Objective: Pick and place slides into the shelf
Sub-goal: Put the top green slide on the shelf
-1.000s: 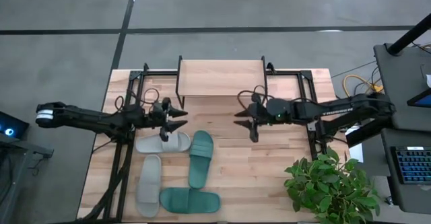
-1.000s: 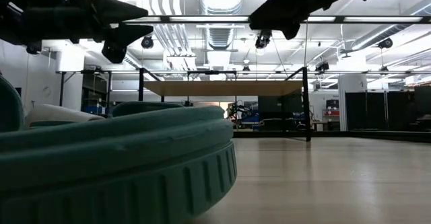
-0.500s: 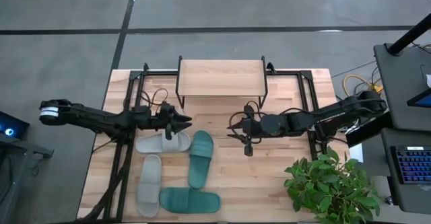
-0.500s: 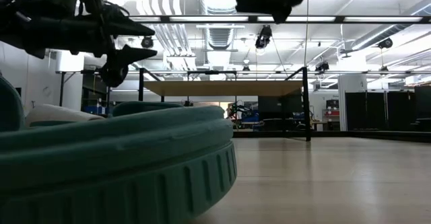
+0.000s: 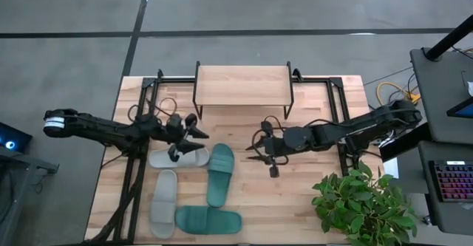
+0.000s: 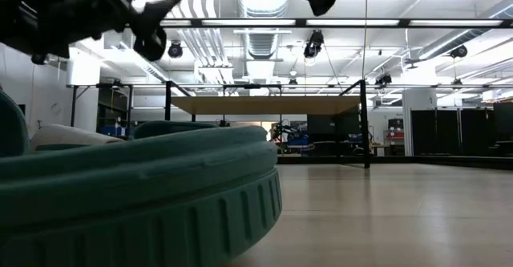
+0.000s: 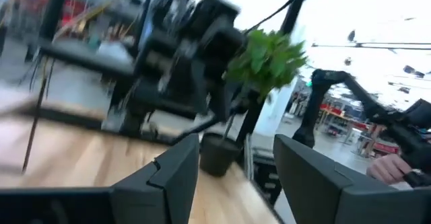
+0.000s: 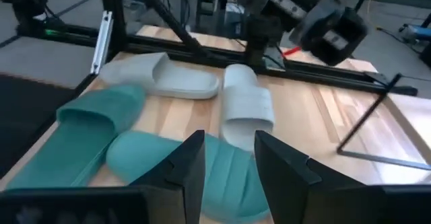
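You have placed nothing: all four slides [image 5: 194,188] lie lower left, shelf [image 5: 241,85] bare, both hands [image 5: 186,138] open, empty.

Count, on the table [image 5: 310,209]:
- Slides, four in all. Two teal-green: [image 5: 219,173] and [image 5: 208,220]. Two light grey: [image 5: 179,157] and [image 5: 163,203].
- Shelf [image 5: 242,85], one, at the far edge.
- Potted plant [image 5: 362,205], one, at the near right corner.
- Robot arms, two.

Slides [image 5: 194,189] on table, before shelf [image 5: 241,85]
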Action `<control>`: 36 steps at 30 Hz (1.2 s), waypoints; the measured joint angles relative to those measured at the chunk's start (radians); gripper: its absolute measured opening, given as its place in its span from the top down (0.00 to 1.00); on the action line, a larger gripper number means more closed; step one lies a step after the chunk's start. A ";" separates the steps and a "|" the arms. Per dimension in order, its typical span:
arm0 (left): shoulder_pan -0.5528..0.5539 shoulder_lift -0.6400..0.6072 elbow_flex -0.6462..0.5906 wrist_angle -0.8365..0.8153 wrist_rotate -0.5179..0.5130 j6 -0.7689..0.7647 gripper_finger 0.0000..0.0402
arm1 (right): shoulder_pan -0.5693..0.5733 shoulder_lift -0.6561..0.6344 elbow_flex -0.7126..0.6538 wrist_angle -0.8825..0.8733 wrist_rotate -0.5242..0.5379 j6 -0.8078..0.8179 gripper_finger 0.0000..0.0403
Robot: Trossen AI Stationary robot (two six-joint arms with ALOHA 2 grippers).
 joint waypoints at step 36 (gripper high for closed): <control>0.001 -0.257 -0.010 -0.004 0.022 0.254 0.56 | 0.056 0.467 0.597 -0.588 0.220 0.072 0.53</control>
